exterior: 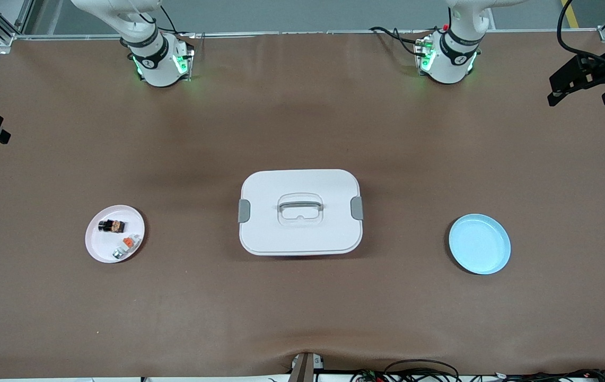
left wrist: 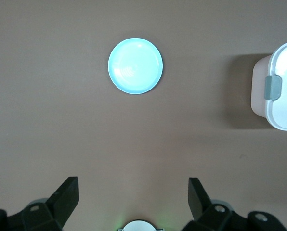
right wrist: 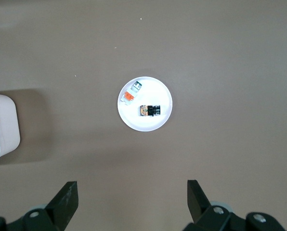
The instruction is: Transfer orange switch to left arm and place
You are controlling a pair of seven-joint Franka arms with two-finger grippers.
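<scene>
The orange switch [exterior: 111, 226], a tiny black part with an orange-tan section, lies on a small white plate [exterior: 102, 248] toward the right arm's end of the table; it also shows in the right wrist view [right wrist: 150, 110]. The white box [exterior: 300, 211] with grey latches stands mid-table. My right gripper [right wrist: 131, 197] is open and empty, high above the table with the white plate [right wrist: 155, 124] in its sight. My left gripper [left wrist: 134, 195] is open and empty, high above bare table. Both grippers show in the front view; the arm bases do too.
A tiny white-grey piece with an orange cap [exterior: 126, 245] shares the white plate. An empty light-blue plate [exterior: 480, 243] lies toward the left arm's end, also in the left wrist view [left wrist: 135, 66]. My grippers hang at the table's ends.
</scene>
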